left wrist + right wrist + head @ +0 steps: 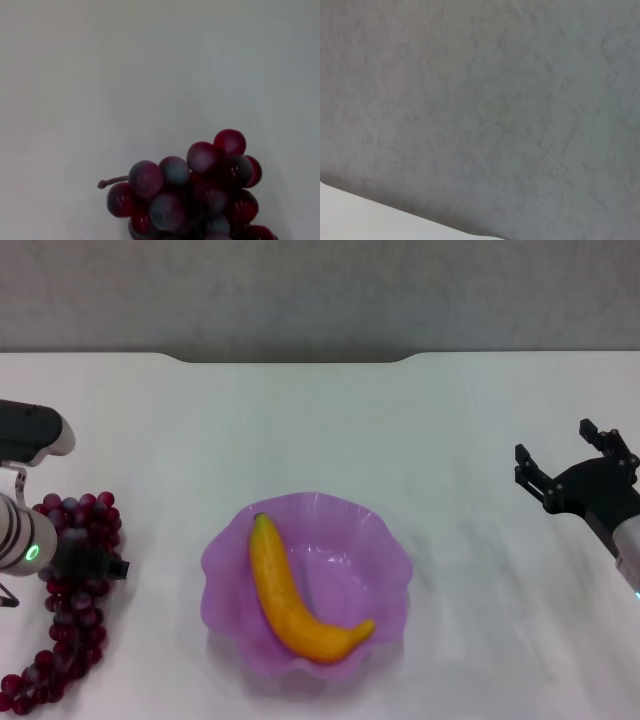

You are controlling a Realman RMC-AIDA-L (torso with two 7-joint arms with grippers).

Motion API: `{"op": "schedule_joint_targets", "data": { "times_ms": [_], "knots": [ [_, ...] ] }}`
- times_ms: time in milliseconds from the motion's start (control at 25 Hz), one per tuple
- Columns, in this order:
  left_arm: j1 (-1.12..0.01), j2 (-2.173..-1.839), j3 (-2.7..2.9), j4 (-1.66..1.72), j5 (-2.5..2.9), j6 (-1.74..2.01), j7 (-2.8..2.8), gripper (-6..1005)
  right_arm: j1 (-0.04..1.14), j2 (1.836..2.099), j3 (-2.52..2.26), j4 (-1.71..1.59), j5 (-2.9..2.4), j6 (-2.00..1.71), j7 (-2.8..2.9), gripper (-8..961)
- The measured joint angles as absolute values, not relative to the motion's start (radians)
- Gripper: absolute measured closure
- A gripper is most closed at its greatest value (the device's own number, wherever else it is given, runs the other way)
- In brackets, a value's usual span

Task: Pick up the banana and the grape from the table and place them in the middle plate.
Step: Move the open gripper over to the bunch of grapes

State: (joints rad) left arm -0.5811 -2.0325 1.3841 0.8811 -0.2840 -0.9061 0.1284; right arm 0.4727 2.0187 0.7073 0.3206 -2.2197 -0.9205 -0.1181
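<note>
Inside middle plate [385, 540]: banana [290, 600] diagonal, tip far-left | right pincer [560, 455] wide

A plain grey wall [320, 290] runs across the far background, well beyond the right pincer; its mottled grey surface fills the right wrist view.

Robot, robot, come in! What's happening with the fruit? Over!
Left gripper down over the grapes on the table. Right gripper open, empty, off right. Banana in the purple plate. Nothing blocking.
</note>
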Motion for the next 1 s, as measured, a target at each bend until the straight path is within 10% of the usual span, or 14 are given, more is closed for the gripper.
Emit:
{"op": "schedule_joint_targets", "data": {
  "times_ms": [1000],
  "knots": [
    [-0.559,-2.037,1.388,0.886,-0.288,-0.859,0.120,435,0.465,2.017,0.710,0.319,-2.220,-0.924,-0.119,70]
  ]
}}
